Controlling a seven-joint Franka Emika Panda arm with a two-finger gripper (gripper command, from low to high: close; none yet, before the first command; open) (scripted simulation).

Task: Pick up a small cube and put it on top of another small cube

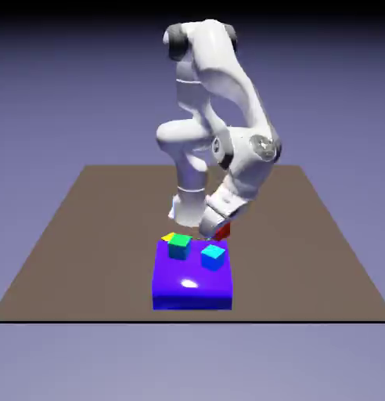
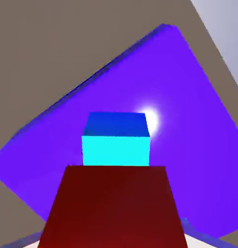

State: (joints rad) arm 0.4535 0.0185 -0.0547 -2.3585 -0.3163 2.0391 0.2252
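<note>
The small red-orange cube (image 1: 222, 230) sits between the fingers of my gripper (image 1: 216, 227), which is shut on it at the far edge of the big blue block (image 1: 192, 288). In the hand view the red cube (image 2: 113, 208) fills the bottom and hides my fingertips. Just beyond it, a light-blue cube (image 2: 116, 140) rests on the blue block (image 2: 188, 97). In the exterior view that light-blue cube (image 1: 213, 256) lies on the block's right half and a green cube (image 1: 178, 247) on its left half.
A small yellow piece (image 1: 169, 237) shows behind the green cube. The brown table (image 1: 86, 235) spreads around the block, with its front edge just below the block. The white arm bends down from the top middle.
</note>
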